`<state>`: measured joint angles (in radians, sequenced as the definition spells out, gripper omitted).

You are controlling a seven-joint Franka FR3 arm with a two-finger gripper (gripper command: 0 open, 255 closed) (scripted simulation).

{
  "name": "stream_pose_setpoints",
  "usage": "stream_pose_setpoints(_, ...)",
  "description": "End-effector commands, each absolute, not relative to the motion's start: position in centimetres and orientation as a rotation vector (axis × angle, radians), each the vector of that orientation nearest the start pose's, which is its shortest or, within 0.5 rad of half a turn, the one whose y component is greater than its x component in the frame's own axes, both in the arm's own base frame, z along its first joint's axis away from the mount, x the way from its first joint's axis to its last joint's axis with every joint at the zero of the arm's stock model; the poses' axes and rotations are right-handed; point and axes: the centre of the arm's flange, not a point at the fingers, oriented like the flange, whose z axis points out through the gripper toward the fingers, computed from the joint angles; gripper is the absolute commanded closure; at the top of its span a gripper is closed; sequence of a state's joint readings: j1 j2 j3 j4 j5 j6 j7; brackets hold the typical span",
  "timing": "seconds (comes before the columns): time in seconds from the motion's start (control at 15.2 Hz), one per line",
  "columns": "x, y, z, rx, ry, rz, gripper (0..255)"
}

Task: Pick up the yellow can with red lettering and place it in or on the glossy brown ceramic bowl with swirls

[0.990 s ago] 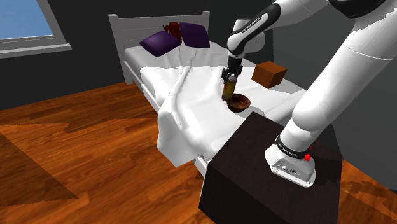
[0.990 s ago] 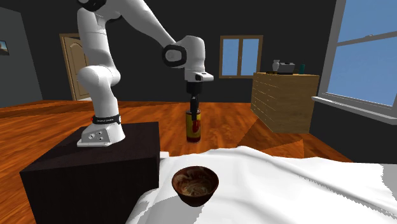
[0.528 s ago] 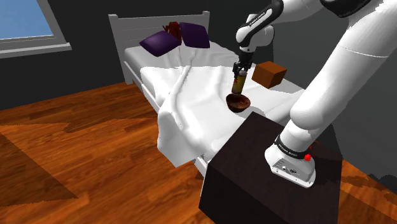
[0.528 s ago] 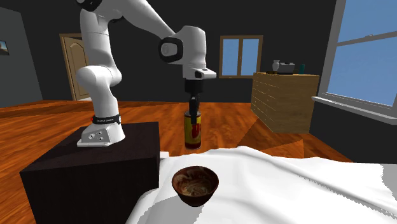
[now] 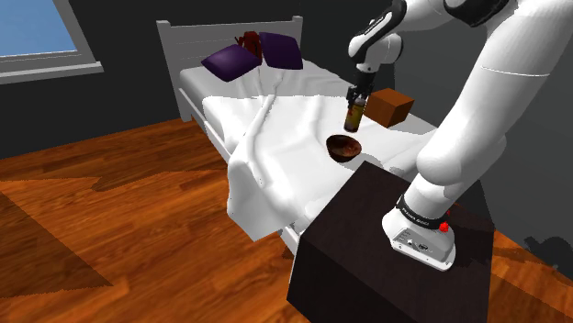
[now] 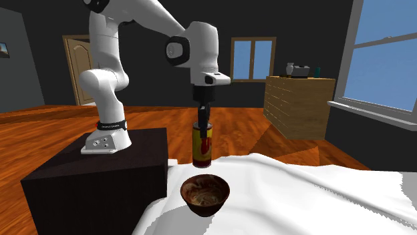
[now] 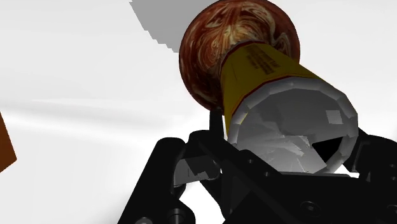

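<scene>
**Fig. Can held over the bowl.** We see the black gripper (image 6: pixel 203 115) clamped on the top end of the yellow can (image 6: pixel 202 145). The can hangs upright in the air, its red lettering turned toward the second exterior view. Just below it sits the glossy brown bowl (image 6: pixel 206 193), resting on the white sheet (image 5: pixel 275 156) of the bed. The can's base is clear of the bowl's rim.

In the wrist view we look along the can's yellow side. Its far end overlaps the bowl's swirled interior, so the two are roughly in line (how exactly centred, we cannot tell).

In the shoulder view the bowl lies close to the far corner of the dark stand (image 5: pixel 367 239). A brown box (image 5: pixel 390 107) lies on the bed beyond the can, and purple pillows (image 5: pixel 234 61) rest against the white headboard. A wooden dresser (image 6: pixel 297 103) stands by the wall in the second exterior view.
</scene>
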<state>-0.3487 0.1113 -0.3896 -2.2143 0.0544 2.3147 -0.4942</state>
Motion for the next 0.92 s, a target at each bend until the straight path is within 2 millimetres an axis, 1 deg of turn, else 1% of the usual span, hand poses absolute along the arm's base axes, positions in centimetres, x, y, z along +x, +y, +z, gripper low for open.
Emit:
stream_pose_setpoints(0.0,40.2,-36.4,32.2,-3.112,0.436,0.003,255)
stream_pose_setpoints(0.86,40.2,-36.4,25.4,-3.112,0.436,0.003,255)
